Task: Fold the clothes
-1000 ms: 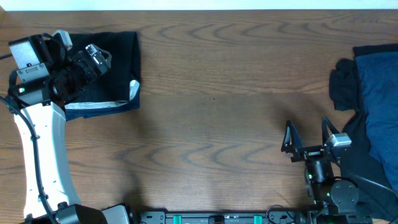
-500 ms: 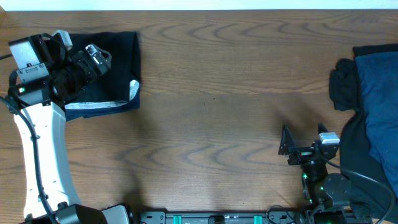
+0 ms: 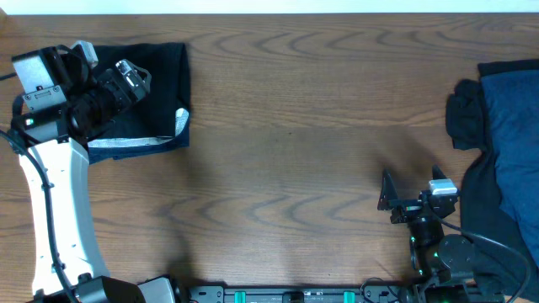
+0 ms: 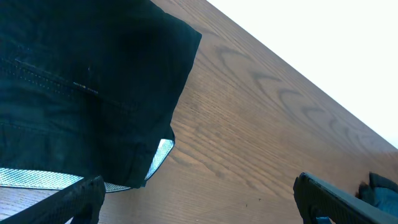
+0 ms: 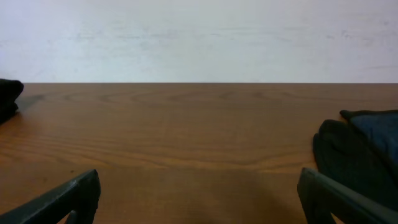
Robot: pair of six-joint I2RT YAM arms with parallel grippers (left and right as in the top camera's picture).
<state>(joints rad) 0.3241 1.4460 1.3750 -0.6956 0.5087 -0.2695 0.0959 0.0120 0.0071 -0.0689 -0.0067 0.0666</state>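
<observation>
The wooden table (image 3: pixel 286 126) fills the overhead view, its grain running left to right, with a pale wall behind its far edge in the right wrist view. Right edge: a pile of clothes, cut off by the frame, with navy cloth (image 3: pixel 514 118) on top. Black cloth (image 3: pixel 463 114) is bunched against its left side, and more dark cloth spreads toward the near edge. Left side: the white left arm (image 3: pixel 50 210) rises from the near edge and bends at its dark wrist over the far-left corner. Far-left corner: the black shorts (image 3: pixel 164 80) lie flat on the wood as a rough rectangle, partly hidden under the wrist. The left wrist view shows stitched seams across them and one corner reaching out over bare wood. The left gripper (image 4: pixel 198 186) hangs above the shorts near their right half. Its two fingers (image 4: pixel 81 196) are spread wide apart, with nothing between them; they are well clear of the cloth. The right gripper (image 3: pixel 413 187) stands over bare wood toward the near right, just left of the pile's dark lower edge and apart from it. Its fingers (image 5: pixel 68 196) are likewise spread wide and hold nothing; its own view looks across open table, with the pile at the right margin and the shorts as a dark sliver at the far left. A pale grey strip (image 3: pixel 126 141) runs along the near edge of the shorts and turns up at their right corner.
</observation>
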